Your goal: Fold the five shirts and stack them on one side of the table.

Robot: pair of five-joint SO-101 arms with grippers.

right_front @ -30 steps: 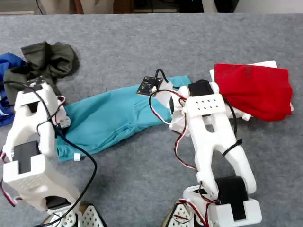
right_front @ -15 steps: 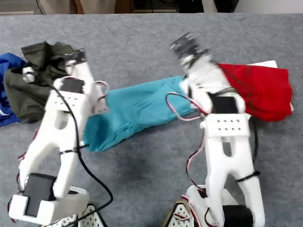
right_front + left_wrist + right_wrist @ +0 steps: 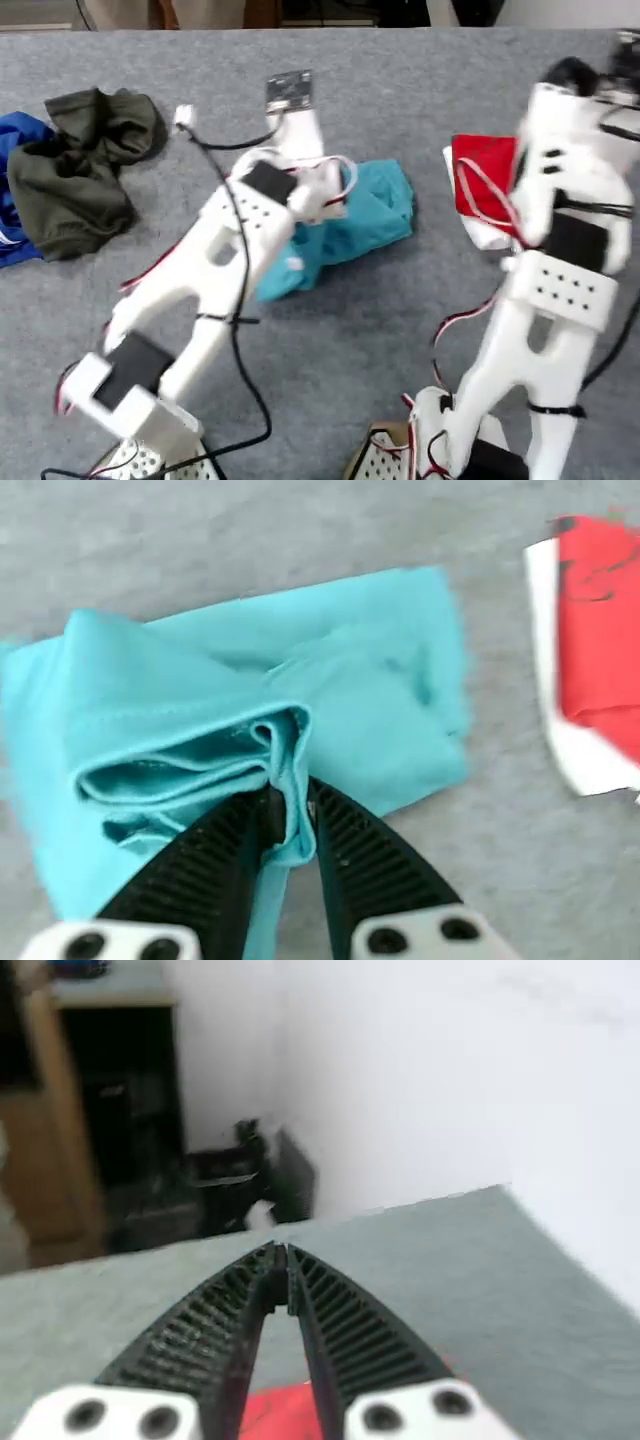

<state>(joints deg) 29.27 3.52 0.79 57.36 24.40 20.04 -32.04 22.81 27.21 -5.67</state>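
A teal shirt (image 3: 370, 215) lies bunched near the table's middle. My left gripper (image 3: 290, 815) is shut on a folded edge of the teal shirt (image 3: 230, 730), holding it over the rest of the cloth. In the high view the left arm (image 3: 255, 215) covers the shirt's left part. A folded red shirt (image 3: 485, 170) rests on a white one (image 3: 487, 235) at the right; both also appear as red shirt (image 3: 600, 630) and white shirt (image 3: 575, 750). My right gripper (image 3: 280, 1260) is shut with nothing in it, raised high above the red stack and facing the room behind.
An olive shirt (image 3: 85, 160) lies crumpled at the back left, over a blue shirt (image 3: 12, 200) at the table's left edge. The grey table (image 3: 400, 340) is bare between the arms in front. The right arm (image 3: 560, 250) stands tall over the right side.
My left gripper has dragged the teal shirt's left end rightward over itself, bunching it. The right arm moved away from the teal shirt and swung up and right, over the red stack.
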